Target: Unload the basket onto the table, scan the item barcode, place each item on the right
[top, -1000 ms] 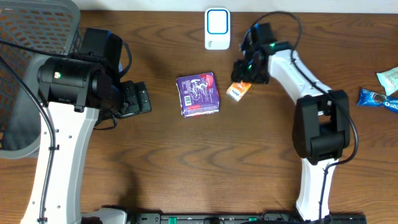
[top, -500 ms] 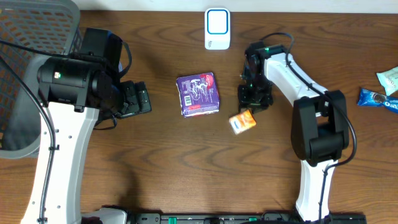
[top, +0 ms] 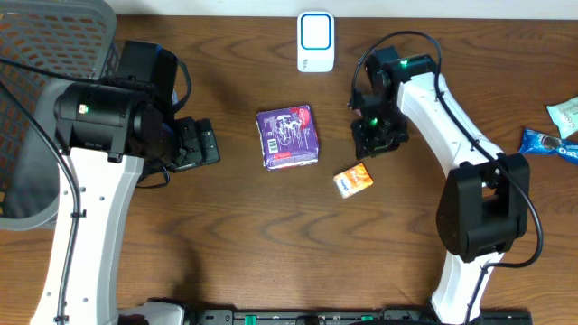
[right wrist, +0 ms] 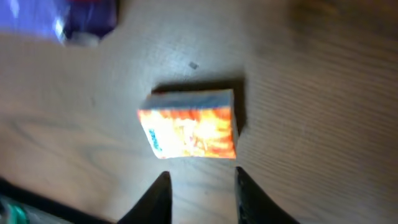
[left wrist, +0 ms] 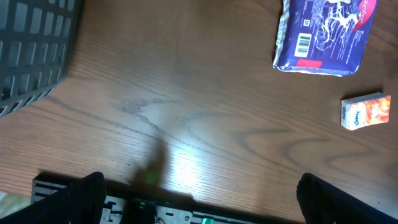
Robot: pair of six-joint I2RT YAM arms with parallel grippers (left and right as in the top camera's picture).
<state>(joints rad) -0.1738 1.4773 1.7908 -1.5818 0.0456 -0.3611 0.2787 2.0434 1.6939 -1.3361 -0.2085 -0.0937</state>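
Pick-up step: orange box (top: 353,180) loose on bench (top: 235,235); right fingers (right wrist: 157,199) part-open, empty; left fingers (left wrist: 74,196) spread wide; next: grasp box, show barcode to scanner (top: 316,41)

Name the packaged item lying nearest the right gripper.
The small orange box, right by the right gripper; the purple pack and blue packet lie farther away.

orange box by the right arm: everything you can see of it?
Small rectangular carton, cardboard by its look: orange flame-like print, white-and-blue end, a pale side face. It lies flat and slightly skewed on the wooden table, to the lower right of the purple packet and clear of it in the overhead view. Nothing touches it; the right gripper stands just off it, holding nothing. No barcode shows.
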